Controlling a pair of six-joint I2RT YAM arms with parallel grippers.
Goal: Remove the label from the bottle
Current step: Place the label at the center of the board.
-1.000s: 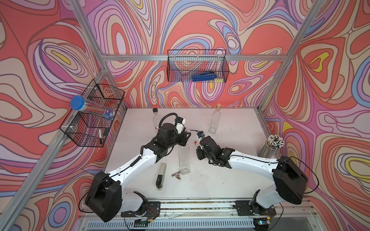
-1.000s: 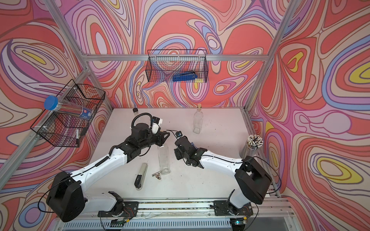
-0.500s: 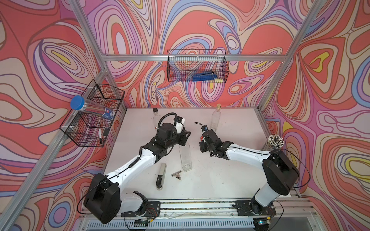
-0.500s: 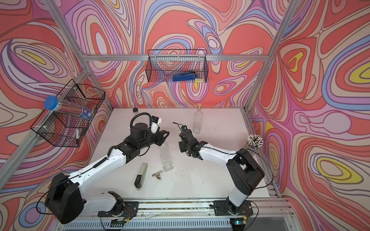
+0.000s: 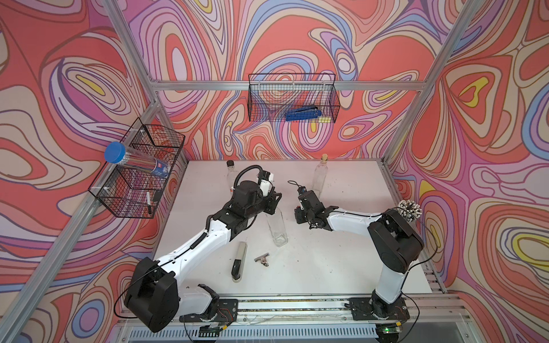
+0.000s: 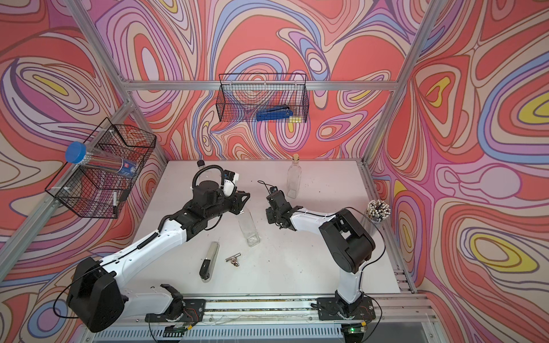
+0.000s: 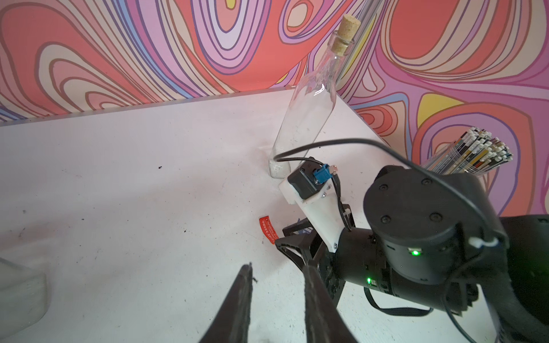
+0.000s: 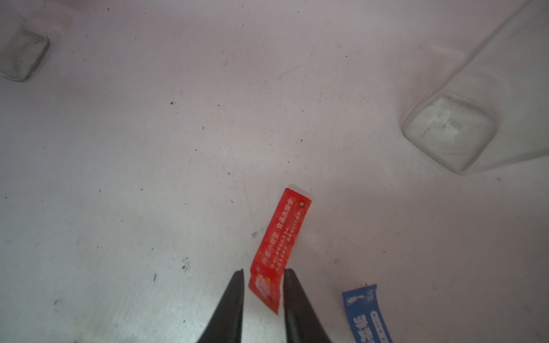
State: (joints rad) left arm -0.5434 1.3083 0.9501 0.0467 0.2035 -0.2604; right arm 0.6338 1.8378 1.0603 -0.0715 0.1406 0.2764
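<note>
A clear glass bottle [image 5: 277, 230] [image 6: 249, 230] stands in the middle of the table, and no label shows on it. My left gripper [image 5: 274, 202] [image 7: 278, 265] is shut on its neck from the side. To its right my right gripper [image 5: 298, 214] [image 8: 265, 271] points down at the table with its jaws open. A red label [image 8: 280, 237] [image 7: 269, 230] hangs loose between its fingertips, close against one finger [image 8: 292, 285]. A blue label [image 8: 365, 314] lies flat on the table beside it.
A corked bottle [image 5: 320, 176] and a black-capped bottle [image 5: 230, 172] stand at the back. A scraper [image 5: 239, 261] and a metal clip [image 5: 262, 259] lie in front. A cup of pens [image 5: 410, 208] sits at the right edge. Wire baskets [image 5: 292, 98] hang on the walls.
My right arm has folded, its elbow swinging in to the left, while its gripper stayed beside the bottle. Its jaws have parted around the red label. The left gripper and bottle have moved a little.
</note>
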